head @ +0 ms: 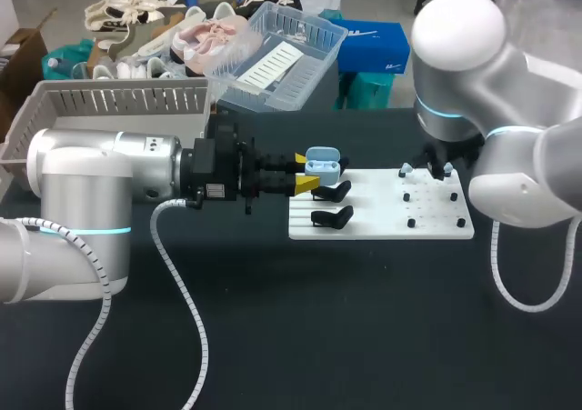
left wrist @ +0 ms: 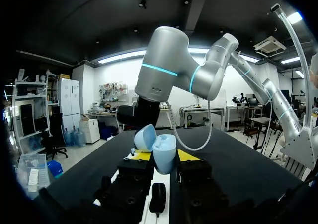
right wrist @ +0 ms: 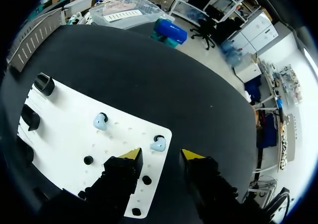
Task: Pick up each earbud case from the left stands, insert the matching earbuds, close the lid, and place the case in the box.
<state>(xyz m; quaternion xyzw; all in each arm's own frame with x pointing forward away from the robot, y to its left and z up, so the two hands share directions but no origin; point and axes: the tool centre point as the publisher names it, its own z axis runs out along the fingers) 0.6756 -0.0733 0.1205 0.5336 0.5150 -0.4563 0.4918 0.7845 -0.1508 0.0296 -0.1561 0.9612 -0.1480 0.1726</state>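
My left gripper [head: 307,174] is shut on a light blue earbud case [head: 323,163], held above the white board's [head: 382,224] left end. In the left wrist view the case [left wrist: 164,154] sits between the yellow fingertips with its lid [left wrist: 145,137] open. Two black stands [head: 332,192] on the board are empty. My right gripper [right wrist: 160,155] hangs open over the board's [right wrist: 64,129] far corner, fingers either side of a light blue earbud [right wrist: 158,144] without touching it. A second earbud [right wrist: 100,120] rests on its peg further along.
A grey slatted basket [head: 118,101] stands at the back left, behind my left arm. A clear plastic bin [head: 273,55] sits at the back middle. Small black pegs [right wrist: 88,160] dot the board. The black tabletop [head: 364,337] lies in front.
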